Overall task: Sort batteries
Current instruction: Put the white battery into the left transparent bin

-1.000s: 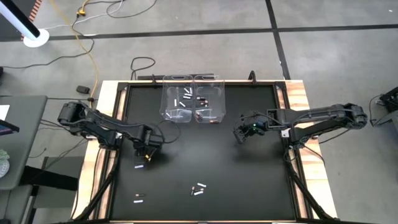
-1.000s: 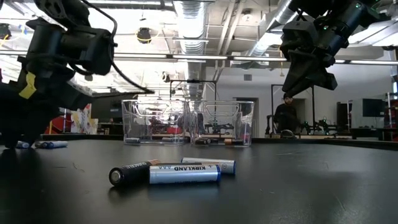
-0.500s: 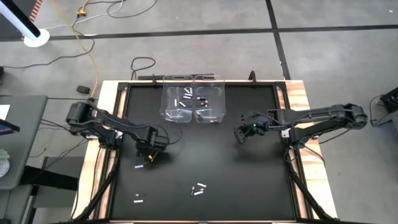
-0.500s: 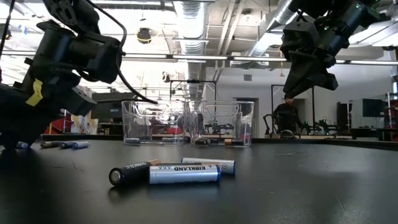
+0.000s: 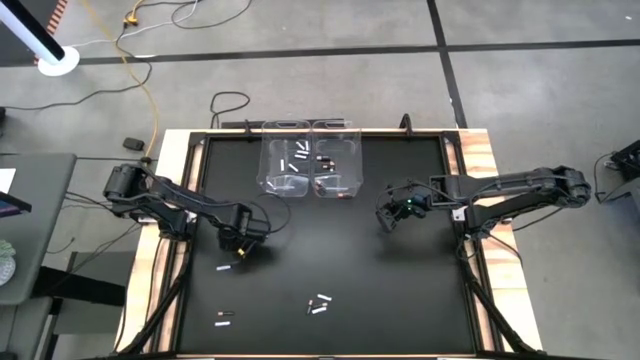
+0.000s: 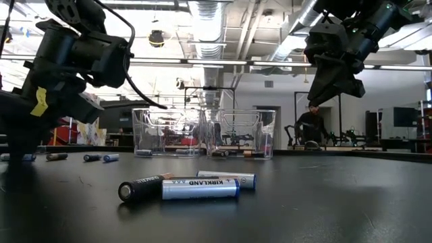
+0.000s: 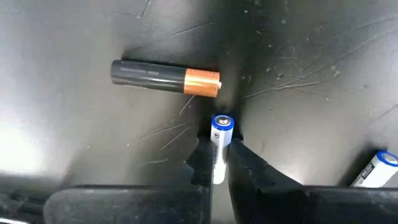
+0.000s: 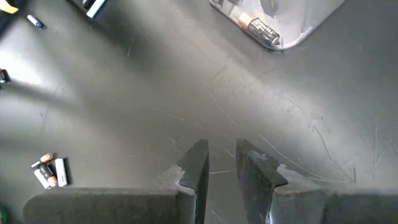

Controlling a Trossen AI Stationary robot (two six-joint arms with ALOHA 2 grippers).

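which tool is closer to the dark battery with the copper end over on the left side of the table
Left. The left tool is right beside the dark copper-ended battery, shut on a white battery. The right tool hangs far across the table, near the clear bins.

A white, blue-capped battery (image 7: 220, 146) stands pinched between dark fingers; just beside it a dark copper-ended battery (image 7: 165, 78) lies flat on the mat.

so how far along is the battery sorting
Partly done. Done: several batteries already lie in the two clear bins. In hand: the left gripper is shut on a white battery at the table's left; the right gripper hangs empty above bare table. Left: a dark copper-ended battery beside it, a cluster near the front, and two front-left.
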